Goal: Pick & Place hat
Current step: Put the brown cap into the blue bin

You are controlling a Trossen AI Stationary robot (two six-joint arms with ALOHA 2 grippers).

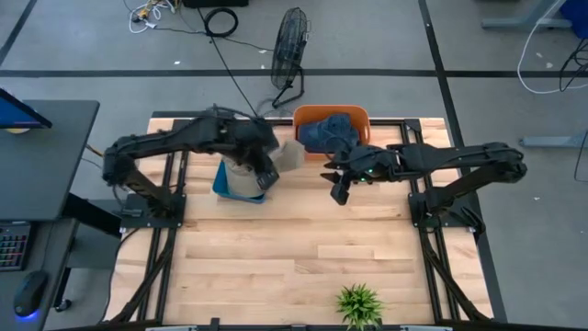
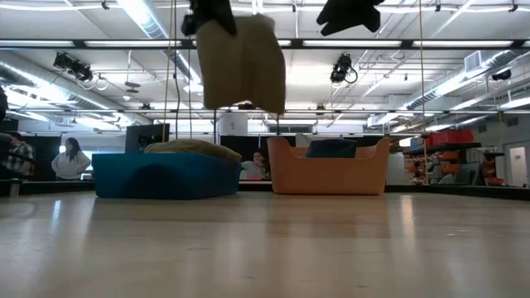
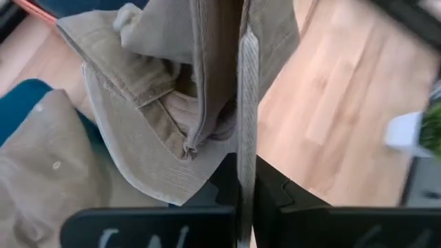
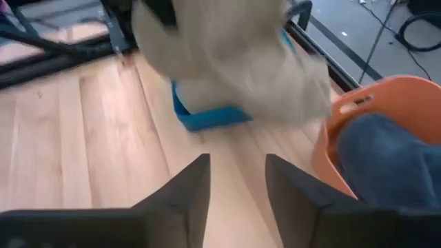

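One hat [image 1: 287,154] lifted, hanging lengthwise down.
Left gripper [image 3: 247,180] pinches its fabric; right gripper [image 4: 238,184], at three o'clock, hovers open, empty.

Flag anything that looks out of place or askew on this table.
Only the khaki hat stands out: the left gripper holds it pinched in the air, hanging folded between the blue bin and the orange bin. The right gripper hovers open and empty nearby. Nothing looks spilled or damaged.
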